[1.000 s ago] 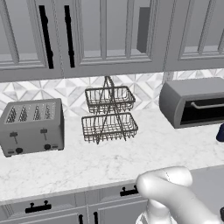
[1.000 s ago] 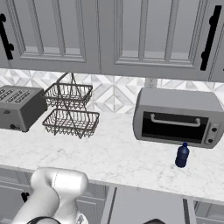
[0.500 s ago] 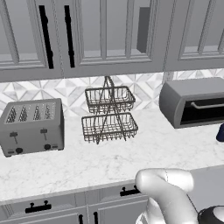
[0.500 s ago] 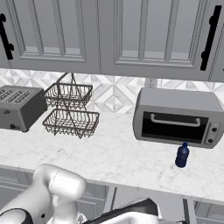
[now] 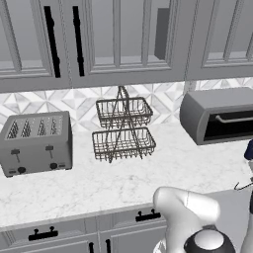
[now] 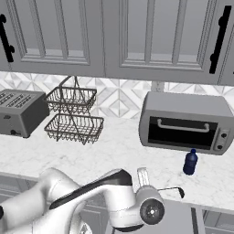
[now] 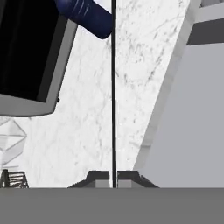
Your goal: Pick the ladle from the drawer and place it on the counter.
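Observation:
My gripper (image 7: pixel 113 177) is shut on the handle of the thin black ladle (image 7: pixel 113 87), which runs straight away from the fingertips towards the blue bottle. In the right base view the gripper (image 6: pixel 143 176) sits at the counter's front edge, and the ladle (image 6: pixel 170 188) sticks out to the right, its small head over the line between the counter (image 6: pixel 114 155) and the open grey drawer (image 6: pixel 183 219). The left base view shows the ladle (image 5: pixel 241 186) as a thin line above the drawer (image 5: pixel 230 210). White marble counter (image 7: pixel 131 65) lies under the handle, with the drawer (image 7: pixel 188 131) beside it.
A blue bottle (image 6: pixel 190 162) stands on the counter just beyond the ladle, in front of the toaster oven (image 6: pixel 185 123). A two-tier wire basket (image 5: pixel 122 129) and a grey toaster (image 5: pixel 35 143) stand further left. Closed drawers with black handles (image 5: pixel 148 216) run under the counter.
The arm has swung up and forward from low by the drawer. The hand now sits at the counter's edge with the ladle held out to the right.

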{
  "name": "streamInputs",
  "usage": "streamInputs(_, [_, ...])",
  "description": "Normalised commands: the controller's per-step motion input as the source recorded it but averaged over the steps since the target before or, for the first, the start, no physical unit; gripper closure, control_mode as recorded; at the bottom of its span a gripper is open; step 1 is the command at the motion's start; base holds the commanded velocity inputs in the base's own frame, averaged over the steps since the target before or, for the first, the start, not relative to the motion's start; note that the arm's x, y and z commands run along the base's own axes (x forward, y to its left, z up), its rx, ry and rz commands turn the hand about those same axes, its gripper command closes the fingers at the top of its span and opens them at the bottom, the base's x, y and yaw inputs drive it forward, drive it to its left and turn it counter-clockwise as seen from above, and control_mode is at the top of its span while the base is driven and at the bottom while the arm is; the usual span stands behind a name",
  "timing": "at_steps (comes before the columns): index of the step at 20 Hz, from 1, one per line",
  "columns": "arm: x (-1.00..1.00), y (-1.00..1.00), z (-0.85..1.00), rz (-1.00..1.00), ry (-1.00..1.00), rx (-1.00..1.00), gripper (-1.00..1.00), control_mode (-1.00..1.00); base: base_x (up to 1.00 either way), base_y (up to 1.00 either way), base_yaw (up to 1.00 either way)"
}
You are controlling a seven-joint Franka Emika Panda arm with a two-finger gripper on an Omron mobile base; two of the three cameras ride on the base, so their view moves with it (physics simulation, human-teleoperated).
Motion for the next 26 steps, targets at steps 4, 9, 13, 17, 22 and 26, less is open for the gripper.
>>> streamInputs(4, [1.00, 0.33, 0.97, -0.09, 0.15, -0.02, 1.00, -1.00, 0.00, 0.00, 0.00])
streamInputs(9, [0.75, 0.36, 0.30, 0.02, 0.41, 0.00, 1.00, -1.00, 0.00, 0.00, 0.00])
streamInputs(13, [0.14, 0.17, -0.38, 0.05, 0.13, 0.00, 1.00, -1.00, 0.00, 0.00, 0.00])
streamInputs(17, [0.21, -0.01, -0.61, 0.04, 0.05, 0.00, 1.00, -1.00, 0.00, 0.00, 0.00])
streamInputs(22, [0.53, 0.12, -0.46, 0.00, 0.06, 0.00, -1.00, -1.00, 0.00, 0.00, 0.00])
streamInputs(26, [0.12, 0.00, 0.18, -0.03, 0.00, 0.00, -1.00, -1.00, 0.00, 0.00, 0.00])
